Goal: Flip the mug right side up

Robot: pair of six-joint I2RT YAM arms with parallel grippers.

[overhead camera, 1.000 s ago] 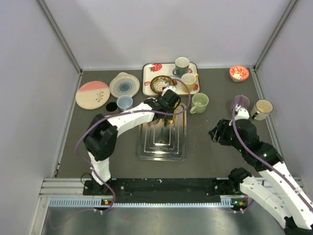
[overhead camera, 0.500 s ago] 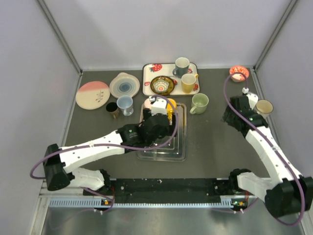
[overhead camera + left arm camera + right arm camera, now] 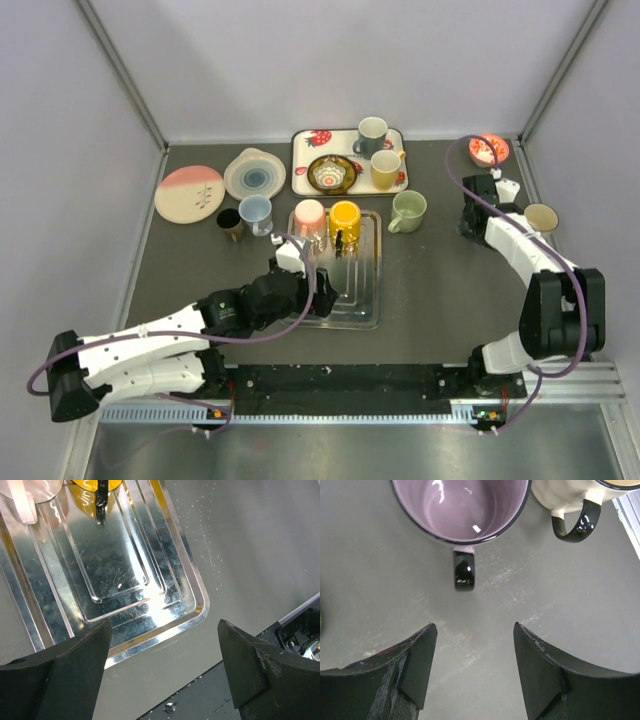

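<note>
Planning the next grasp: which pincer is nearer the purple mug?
Right. The right pincer hangs just short of the purple mug, facing its handle; the left pincer is far off, over the metal tray.

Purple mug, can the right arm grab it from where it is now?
Probably yes. The right gripper is open and aimed at the purple mug, whose handle points toward it with only bare table between. The cream mug sits close beside, which could crowd one finger.
</note>
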